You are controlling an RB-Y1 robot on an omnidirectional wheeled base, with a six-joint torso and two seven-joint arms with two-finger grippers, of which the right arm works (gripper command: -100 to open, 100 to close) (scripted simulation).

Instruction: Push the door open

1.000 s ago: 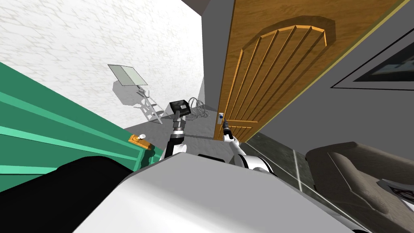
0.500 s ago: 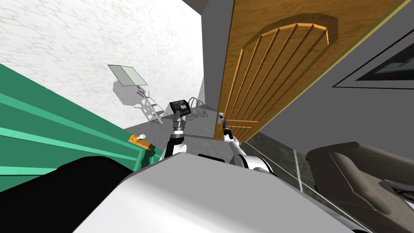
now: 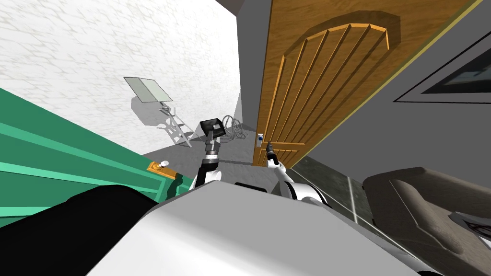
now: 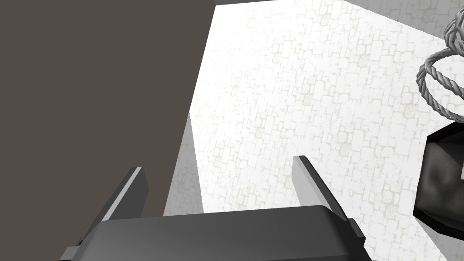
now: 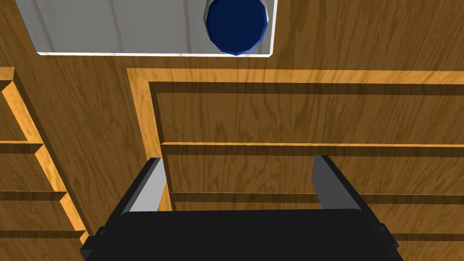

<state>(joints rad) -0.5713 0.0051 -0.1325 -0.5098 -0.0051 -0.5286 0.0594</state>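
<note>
Door (image 3: 326,86) swung a little further; its latch edge shifted toward the white wall (image 3: 120,43). Right gripper (image 3: 269,143) shifted slightly away from the knob, fingers spread.

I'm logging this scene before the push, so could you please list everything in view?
door: one, brown wood, ahead of the right arm
knob: one, dark blue, on a grey plate near the door's edge
panel: one, green, on the left
latch: one, orange, at the panel's edge
ladder: one, white, by the white wall
board: one, pale, above the ladder
coil: one, grey, between ladder and door
sofa: one, grey-brown, on the right
picture frame: one, black, on the grey wall
left gripper: open, raised left of the door
right gripper: open, close to the door, near the knob
</note>
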